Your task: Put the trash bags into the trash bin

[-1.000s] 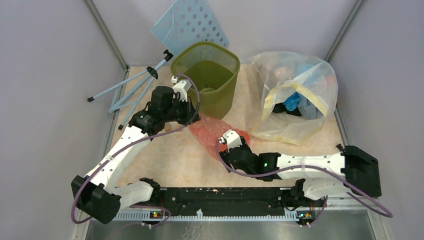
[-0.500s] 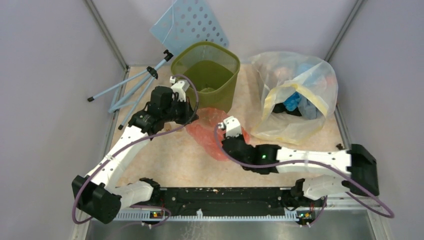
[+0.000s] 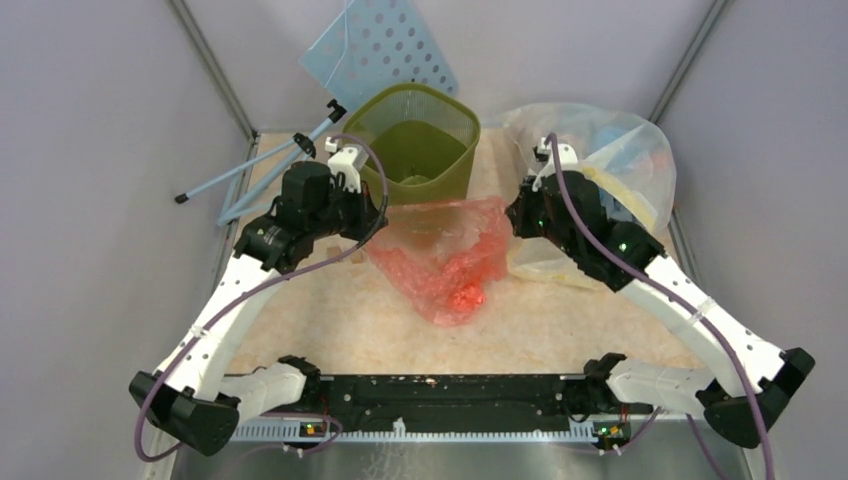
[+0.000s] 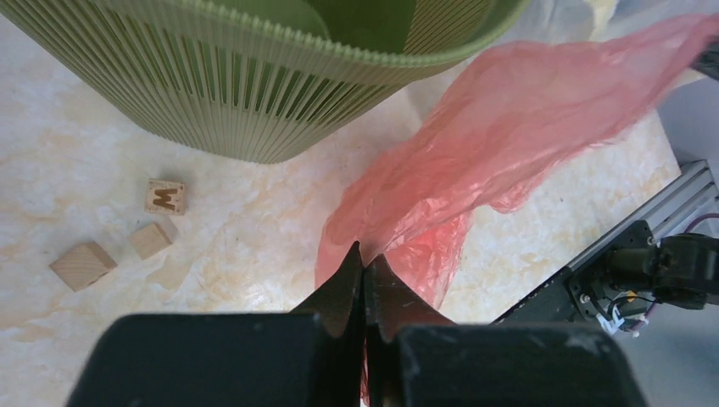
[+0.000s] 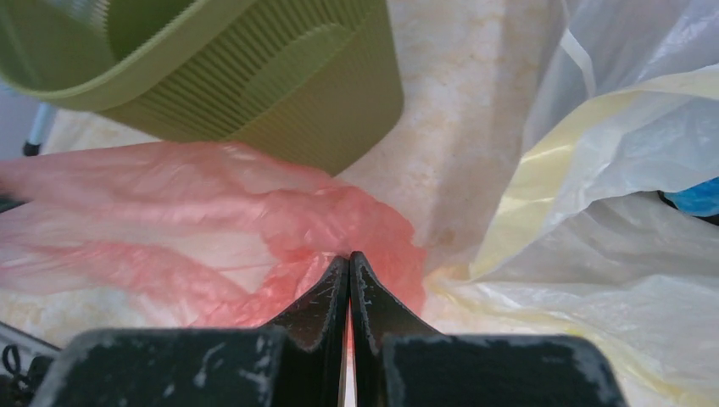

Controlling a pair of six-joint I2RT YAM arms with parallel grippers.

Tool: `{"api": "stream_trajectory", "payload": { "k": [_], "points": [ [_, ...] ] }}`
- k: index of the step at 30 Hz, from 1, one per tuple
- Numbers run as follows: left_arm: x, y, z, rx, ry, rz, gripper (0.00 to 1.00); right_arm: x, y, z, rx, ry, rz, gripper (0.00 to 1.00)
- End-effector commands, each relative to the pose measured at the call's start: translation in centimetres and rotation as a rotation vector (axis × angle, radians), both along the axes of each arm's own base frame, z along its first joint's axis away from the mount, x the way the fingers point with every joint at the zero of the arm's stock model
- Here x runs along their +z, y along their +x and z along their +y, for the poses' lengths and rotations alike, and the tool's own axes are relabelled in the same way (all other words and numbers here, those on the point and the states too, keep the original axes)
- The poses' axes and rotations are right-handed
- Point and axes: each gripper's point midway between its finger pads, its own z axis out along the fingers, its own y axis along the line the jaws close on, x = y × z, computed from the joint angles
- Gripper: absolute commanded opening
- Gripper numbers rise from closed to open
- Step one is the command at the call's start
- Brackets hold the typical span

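Note:
The orange-red trash bag (image 3: 450, 250) hangs stretched between both arms, just in front of the olive-green trash bin (image 3: 415, 140); its lower part droops to the table. My left gripper (image 3: 372, 215) is shut on the bag's left edge, and the plastic (image 4: 509, 127) runs out from its closed tips (image 4: 365, 263) beside the bin's ribbed wall (image 4: 254, 93). My right gripper (image 3: 512, 218) is shut on the bag's right edge. In the right wrist view the red film (image 5: 212, 220) spreads left from the closed tips (image 5: 349, 259), below the bin (image 5: 254, 76).
A large clear bag of colourful items (image 3: 600, 190) sits right of the bin, against the right arm. A pale blue perforated panel (image 3: 385, 45) leans behind the bin; a light blue tripod (image 3: 265, 170) lies at the left. Small wooden blocks (image 4: 127, 242) lie near the bin's base.
My right gripper has closed on the bag's right edge and lifted it up and right. The bag, hanging from my left gripper before, is now spread wide between both grippers.

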Motion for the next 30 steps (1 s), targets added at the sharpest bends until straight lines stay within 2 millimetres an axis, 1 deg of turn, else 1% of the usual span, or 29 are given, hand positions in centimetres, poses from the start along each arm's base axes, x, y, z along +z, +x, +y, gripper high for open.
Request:
{"api": "stream_trajectory", "payload": {
  "k": [1,4,6,8,10,11,12,14,15,16,17,22,23,28,30],
  "points": [
    [3.8,-0.7,1.2,0.012,0.015,-0.082,0.00,-2.7,1.1,-1.4,0.020,-0.028,0.175,0.00],
    [3.9,-0.2,2.4,0.053,0.082,-0.068,0.00,-5.1,2.8,-2.1,0.011,0.035,0.275,0.00],
    [3.8,-0.2,2.6,0.048,0.092,-0.056,0.00,-6.1,3.5,-2.4,-0.006,0.050,0.288,0.00],
    [4.1,-0.4,1.6,0.000,0.055,-0.043,0.00,-6.3,3.9,-2.1,0.008,0.057,0.273,0.00],
    [4.3,-0.6,0.0,-0.067,-0.007,-0.018,0.00,-6.3,3.7,-1.2,0.076,0.074,0.254,0.00],
    [4.5,-0.8,-0.9,-0.101,-0.048,-0.008,0.00,-6.1,3.4,-0.6,0.124,0.083,0.238,0.05],
    [4.9,-1.0,-1.7,-0.130,-0.095,0.003,0.00,-6.0,3.0,-0.2,0.171,0.087,0.220,0.14],
    [5.4,-1.2,-3.0,-0.176,-0.167,0.020,0.00,-5.8,2.0,0.4,0.252,0.094,0.178,0.39],
    [5.6,-1.0,-3.4,-0.183,-0.189,0.025,0.00,-5.9,1.5,0.5,0.280,0.097,0.154,0.49],
    [5.8,-0.8,-3.6,-0.184,-0.202,0.029,0.00,-5.8,1.1,0.4,0.299,0.102,0.125,0.56],
    [5.7,-0.5,-3.7,-0.179,-0.207,0.033,0.00,-6.4,0.5,0.3,0.311,0.099,0.111,0.63],
    [5.6,0.7,-3.6,-0.153,-0.227,0.039,0.00,-7.3,-1.5,0.1,0.400,0.099,-0.021,0.79],
    [5.5,0.8,-3.6,-0.152,-0.233,0.040,0.00,-7.8,-1.7,0.0,0.403,0.099,-0.028,0.81],
    [5.0,1.2,-3.2,-0.134,-0.236,0.042,0.00,-10.4,-1.9,0.1,0.393,0.129,-0.019,0.83],
    [4.8,1.3,-3.0,-0.124,-0.233,0.042,0.00,-10.5,-1.6,0.4,0.389,0.158,-0.036,0.82]
  ]
}}
